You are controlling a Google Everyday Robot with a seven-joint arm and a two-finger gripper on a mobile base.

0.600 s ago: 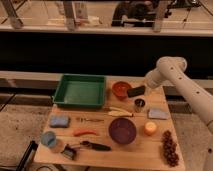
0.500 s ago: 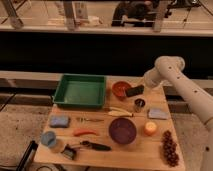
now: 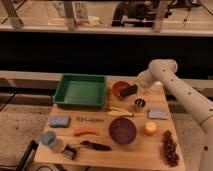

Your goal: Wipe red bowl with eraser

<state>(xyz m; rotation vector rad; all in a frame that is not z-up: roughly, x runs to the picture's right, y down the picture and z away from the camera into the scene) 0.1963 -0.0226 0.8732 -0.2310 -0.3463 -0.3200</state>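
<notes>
The small orange-red bowl [image 3: 119, 88] stands at the back of the wooden table [image 3: 102, 156], just right of the green tray. My gripper [image 3: 133, 90] reaches in from the right at the end of the white arm [image 3: 165, 75]. It is shut on the dark eraser [image 3: 128, 91], which lies tilted against the bowl's right rim. The bowl's left part and dark inside show; its right edge is hidden behind the eraser.
A green tray [image 3: 80, 91] stands at the back left. A metal cup [image 3: 139, 104] sits just in front of the gripper. A larger maroon bowl [image 3: 122, 131], an orange object [image 3: 150, 128], grapes [image 3: 169, 148], blue-grey pads [image 3: 59, 121] [image 3: 159, 114] and utensils fill the table.
My gripper with the eraser has shifted a little to the left, onto the red bowl's right rim. Nothing else has moved.
</notes>
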